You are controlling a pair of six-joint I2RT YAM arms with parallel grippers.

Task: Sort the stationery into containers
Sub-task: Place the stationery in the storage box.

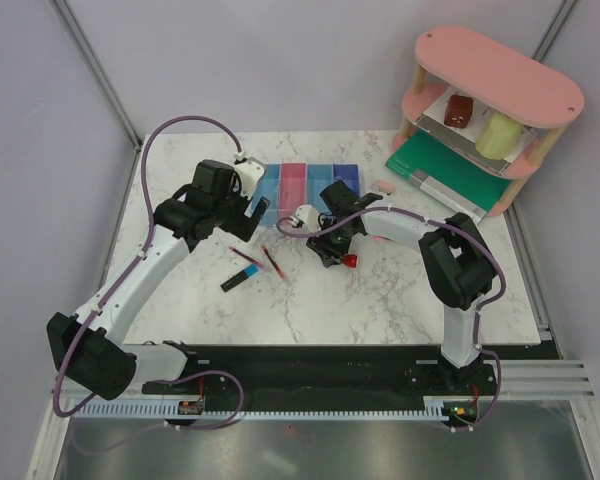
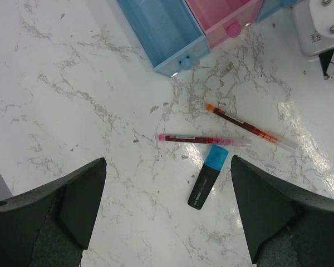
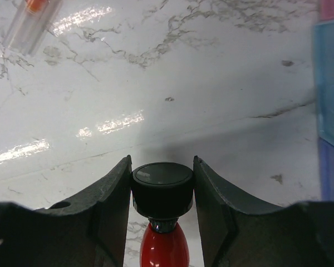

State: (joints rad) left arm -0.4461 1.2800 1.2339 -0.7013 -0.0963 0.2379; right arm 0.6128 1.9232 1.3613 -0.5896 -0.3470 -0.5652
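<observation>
Four joined bins [image 1: 293, 185] stand in a row at the back of the table. A black marker with a blue end [image 1: 242, 277] and two thin red pens [image 1: 273, 260] lie in front of them. They also show in the left wrist view: marker [image 2: 207, 178], pens [image 2: 203, 139]. My left gripper [image 2: 167, 211] is open and empty above them. My right gripper [image 3: 162, 183] is shut on a red-black item, its black cap [image 3: 162, 192] between the fingers and its red body [image 3: 164, 247] below. A pinkish eraser [image 1: 383, 186] lies right of the bins.
A pink oval two-tier shelf [image 1: 500, 100] at the back right holds a brown block [image 1: 458, 110] and a pale green cylinder [image 1: 498, 135]. A green flat board [image 1: 450, 170] lies under it. The bins' near ends [image 2: 181, 61] face the pens.
</observation>
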